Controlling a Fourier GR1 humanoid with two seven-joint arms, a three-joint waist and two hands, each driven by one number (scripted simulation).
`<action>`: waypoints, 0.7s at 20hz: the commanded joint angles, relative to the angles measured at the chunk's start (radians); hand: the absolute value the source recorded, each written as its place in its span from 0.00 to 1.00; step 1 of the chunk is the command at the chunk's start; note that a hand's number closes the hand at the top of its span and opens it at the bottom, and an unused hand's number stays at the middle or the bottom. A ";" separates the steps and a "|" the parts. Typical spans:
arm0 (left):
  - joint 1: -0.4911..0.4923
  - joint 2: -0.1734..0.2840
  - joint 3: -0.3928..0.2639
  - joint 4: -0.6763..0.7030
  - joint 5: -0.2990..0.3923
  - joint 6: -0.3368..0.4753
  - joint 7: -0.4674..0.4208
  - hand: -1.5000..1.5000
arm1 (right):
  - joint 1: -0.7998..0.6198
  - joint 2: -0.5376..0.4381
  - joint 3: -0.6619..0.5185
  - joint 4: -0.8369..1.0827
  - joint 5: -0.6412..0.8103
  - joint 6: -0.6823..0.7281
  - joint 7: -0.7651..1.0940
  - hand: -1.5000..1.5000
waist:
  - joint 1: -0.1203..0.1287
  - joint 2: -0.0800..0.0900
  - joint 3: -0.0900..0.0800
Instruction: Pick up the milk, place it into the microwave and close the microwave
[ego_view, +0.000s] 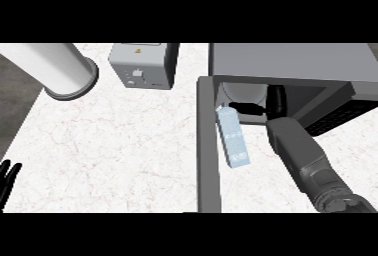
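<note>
The milk carton (233, 140) is light blue and white and hangs tilted at the mouth of the open microwave (295, 62), just right of its door. My right hand (255, 107) reaches into the dark opening and is open beside the carton's upper end; its palm is partly lost in shadow. The grey right forearm (299, 155) comes in from the lower right. The microwave door (209, 150) stands swung open toward me and shows edge-on as a grey band. My left hand (7, 182) rests open at the lower left edge, fingers up.
A grey toaster (142, 67) stands at the back of the marble counter (111, 145), left of the microwave. A large white cylinder (63, 67) lies at the back left. The counter's left edge runs beside a dark floor strip (15, 110).
</note>
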 joint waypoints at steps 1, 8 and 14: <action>0.072 -0.055 -0.065 -0.039 -0.060 0.013 -0.061 0.00 | 0.042 -0.013 -0.040 -0.023 -0.039 0.098 -0.069 0.00 | -0.008 -0.004 -0.001; 0.048 -0.009 -0.086 -0.067 0.029 -0.084 0.057 0.00 | 0.155 0.097 -0.038 -0.079 -0.063 0.216 -0.130 0.00 | -0.047 -0.017 -0.002; 0.110 -0.046 -0.154 -0.135 0.035 -0.123 0.087 0.00 | 0.267 0.109 -0.015 -0.176 -0.089 0.422 -0.161 0.00 | -0.061 -0.026 -0.003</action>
